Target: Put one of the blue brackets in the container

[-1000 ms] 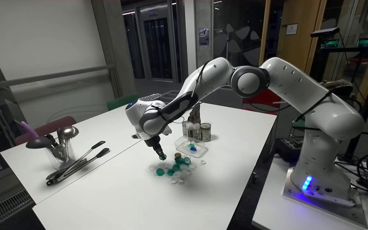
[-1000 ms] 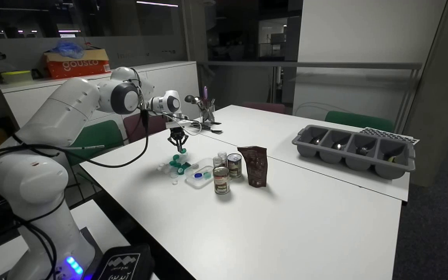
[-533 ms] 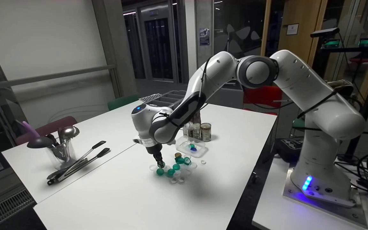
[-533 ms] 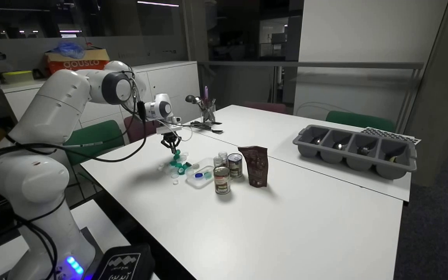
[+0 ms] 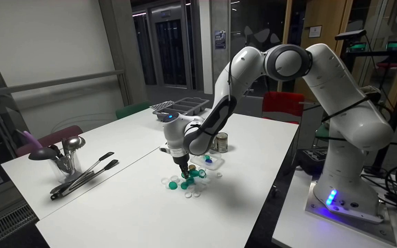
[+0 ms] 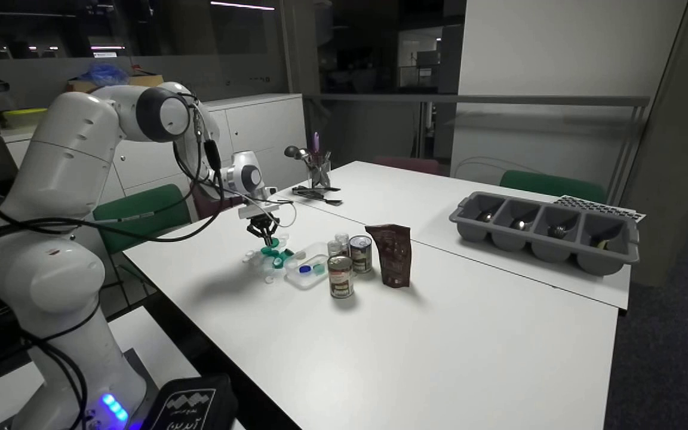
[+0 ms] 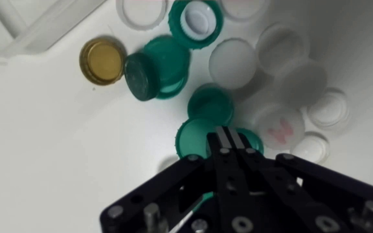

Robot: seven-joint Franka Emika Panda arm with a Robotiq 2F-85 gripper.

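Note:
The blue pieces appear as several teal-green round caps lying in a loose pile with white ones, such as this teal cap (image 5: 173, 185) in an exterior view and this teal cap (image 7: 210, 105) in the wrist view. My gripper (image 7: 227, 130) is nearly fully closed, with the edge of one teal cap (image 7: 190, 139) at its fingertips. In both exterior views the gripper (image 5: 185, 176) (image 6: 269, 242) is low over the pile; whether its cap touches others I cannot tell. I make out no small dark grey upright holder. A clear plastic box (image 5: 214, 166) holds a blue cap and a teal cap.
Cans (image 6: 340, 278) and a brown pouch (image 6: 393, 257) stand behind the clear box. A gold cap (image 7: 104, 61) lies at the pile's edge. Tongs (image 5: 84, 177) and a utensil cup (image 5: 64, 165) are on the far side. A grey compartment tray (image 6: 535, 221) is farther off.
My gripper has moved across the pile towards the clear box, ending a little lower. A teal cap at its fingertips has travelled along with it. The other caps lie about as before.

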